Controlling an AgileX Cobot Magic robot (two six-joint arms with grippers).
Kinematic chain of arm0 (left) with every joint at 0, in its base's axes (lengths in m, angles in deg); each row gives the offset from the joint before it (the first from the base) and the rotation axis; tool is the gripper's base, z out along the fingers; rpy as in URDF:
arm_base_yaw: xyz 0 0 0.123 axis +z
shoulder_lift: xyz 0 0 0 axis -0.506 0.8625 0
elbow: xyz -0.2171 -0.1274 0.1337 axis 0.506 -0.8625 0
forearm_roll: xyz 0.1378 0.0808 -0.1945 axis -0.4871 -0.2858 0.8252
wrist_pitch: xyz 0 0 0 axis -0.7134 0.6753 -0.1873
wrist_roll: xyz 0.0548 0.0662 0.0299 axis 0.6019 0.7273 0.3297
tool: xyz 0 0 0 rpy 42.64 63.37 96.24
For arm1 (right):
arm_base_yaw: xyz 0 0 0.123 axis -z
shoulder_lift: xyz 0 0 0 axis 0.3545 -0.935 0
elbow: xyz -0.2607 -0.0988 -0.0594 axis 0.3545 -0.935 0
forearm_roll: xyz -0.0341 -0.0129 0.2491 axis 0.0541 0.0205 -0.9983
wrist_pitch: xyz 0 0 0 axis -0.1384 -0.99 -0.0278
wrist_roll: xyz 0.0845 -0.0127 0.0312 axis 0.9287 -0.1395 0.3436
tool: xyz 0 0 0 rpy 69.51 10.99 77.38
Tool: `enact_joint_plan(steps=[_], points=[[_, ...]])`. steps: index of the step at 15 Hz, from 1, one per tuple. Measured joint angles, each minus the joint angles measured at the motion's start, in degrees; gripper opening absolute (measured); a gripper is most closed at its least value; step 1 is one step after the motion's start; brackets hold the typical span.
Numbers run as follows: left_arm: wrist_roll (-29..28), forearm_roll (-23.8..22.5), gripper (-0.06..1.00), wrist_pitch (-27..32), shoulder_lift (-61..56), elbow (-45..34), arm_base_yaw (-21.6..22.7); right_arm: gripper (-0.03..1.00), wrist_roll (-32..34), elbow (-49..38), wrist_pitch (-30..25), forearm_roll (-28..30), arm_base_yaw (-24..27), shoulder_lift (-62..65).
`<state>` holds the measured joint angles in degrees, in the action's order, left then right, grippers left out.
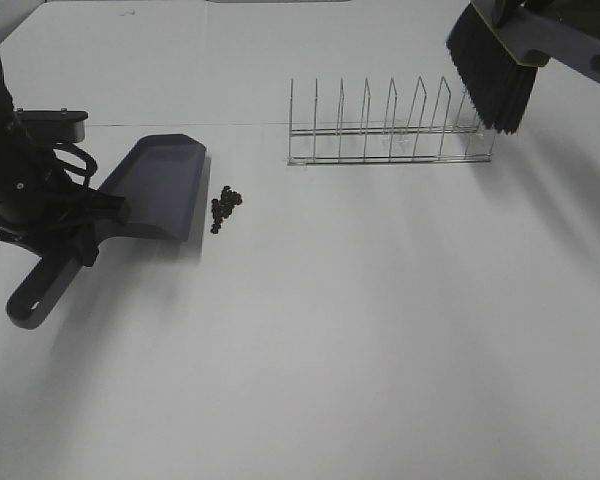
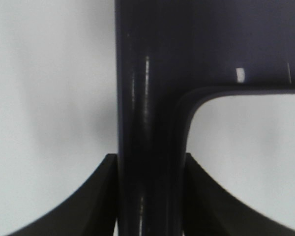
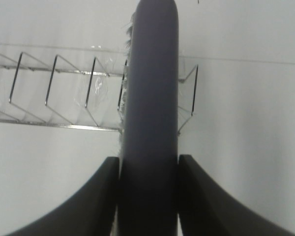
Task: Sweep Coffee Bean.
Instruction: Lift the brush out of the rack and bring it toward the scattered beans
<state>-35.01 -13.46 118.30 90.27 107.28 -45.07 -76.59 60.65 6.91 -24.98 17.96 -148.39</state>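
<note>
Left wrist view: clamping the left gripper point(image 2: 150, 196) on the narrow handle of the grey-purple dustpan point(image 2: 196, 44), dark fingers point(image 2: 96, 196) pressing in on both sides.

Right wrist view: squeezing the right gripper point(image 3: 148, 196) on the rounded handle of the brush point(image 3: 152, 88), held snugly from either side.

Exterior high view: holding the dustpan just above the white table point(image 1: 380, 350), with its open lip facing the coffee bean point(image 1: 223, 207) pile. Lying in one tight dark cluster just beside that lip, on the side away from the dustpan's handle, not touching the dustpan. Standing beyond the pile, well apart from the dustpan, a wire rack point(image 1: 390, 140) with upright prongs. Hovering by the rack's end farthest from the dustpan, the brush, with black bristles point(image 1: 495, 95) pointing down at a slant and overlapping that end of the rack; not possible to tell whether touching it.
</note>
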Motion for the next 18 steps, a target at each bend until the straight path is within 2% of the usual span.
enact_joint_plan(steps=[4,11,14,15,16,18], points=[[0.0,0.0,0.32,0.11,0.0,0.0,0.0,0.27,-1.03,0.0,-4.35,-0.97,0.0,0.63],[0.0,0.0,0.32,0.17,0.0,0.0,0.0,0.27,-3.09,-1.49,-4.64,-6.7,0.0,8.14],[0.0,0.0,0.32,0.17,0.0,0.0,0.0,0.27,-4.07,-9.17,-4.64,-8.82,0.0,14.61],[0.0,-0.17,0.32,-0.06,0.0,0.0,0.0,0.27,-4.13,-17.7,-4.64,-9.45,0.0,20.34],[0.0,-0.8,0.32,-0.34,0.52,0.0,0.0,0.27,-4.13,-22.52,-4.01,-10.66,0.0,22.98],[-1.26,-2.18,0.32,-0.69,2.29,0.0,0.0,0.27,-4.7,-31.17,1.43,-13.29,-0.06,26.53]])
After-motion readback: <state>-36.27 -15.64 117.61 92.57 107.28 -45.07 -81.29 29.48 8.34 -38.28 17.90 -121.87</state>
